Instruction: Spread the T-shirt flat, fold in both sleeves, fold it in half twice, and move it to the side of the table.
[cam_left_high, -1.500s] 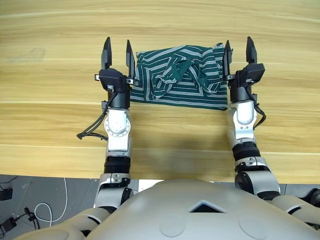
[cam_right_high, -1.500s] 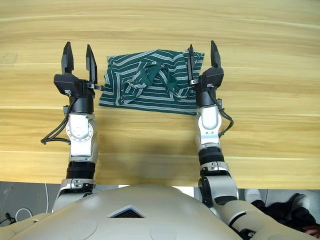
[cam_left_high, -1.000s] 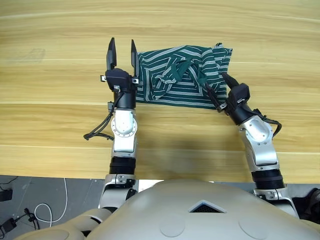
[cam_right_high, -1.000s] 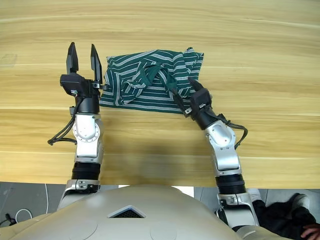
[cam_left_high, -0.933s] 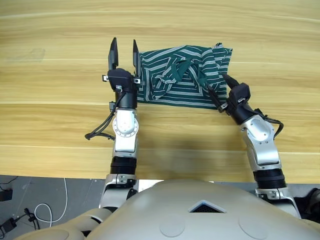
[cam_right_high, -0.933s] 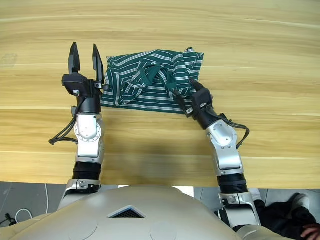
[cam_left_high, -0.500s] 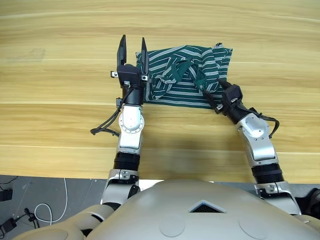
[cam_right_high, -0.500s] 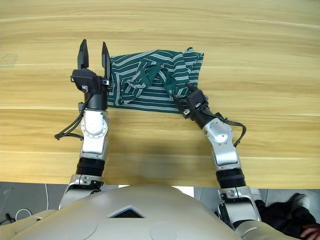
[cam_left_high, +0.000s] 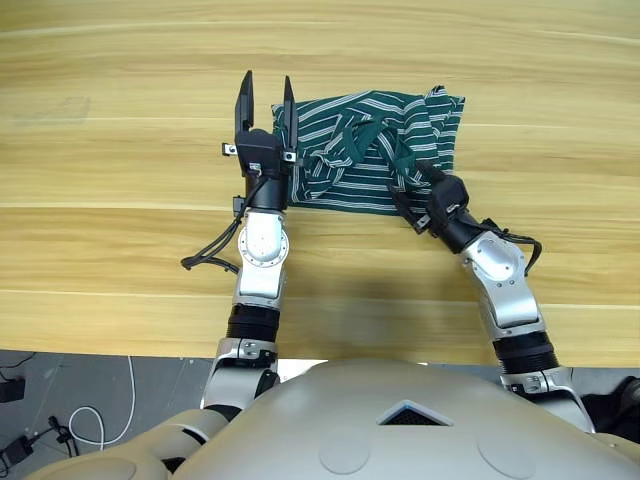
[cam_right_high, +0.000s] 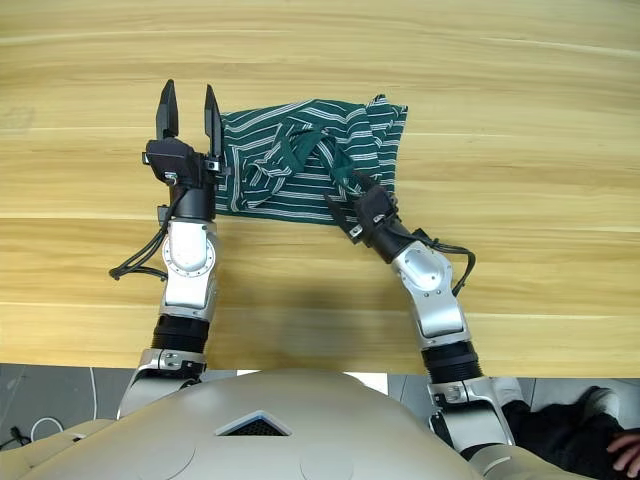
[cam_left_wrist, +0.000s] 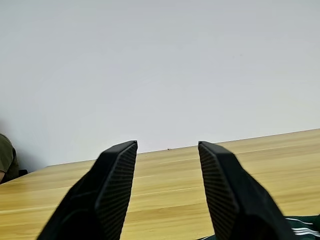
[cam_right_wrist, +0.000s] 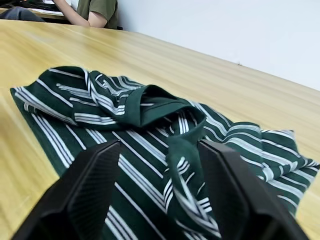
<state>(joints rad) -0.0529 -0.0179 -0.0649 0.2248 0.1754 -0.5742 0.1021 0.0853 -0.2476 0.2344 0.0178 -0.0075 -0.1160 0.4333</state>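
the green striped t-shirt lies in a small rumpled bundle in the middle of the surface. the left gripper is open at its left edge. the right gripper is open too, low over its near right corner. i think neat folding and the move aside are not done yet.

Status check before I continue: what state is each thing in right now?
Green white-striped T-shirt: rumpled, bunched in folds, not spread flat.
Left tool: open, at the shirt's left edge.
Right tool: open, low over the shirt's near right part.
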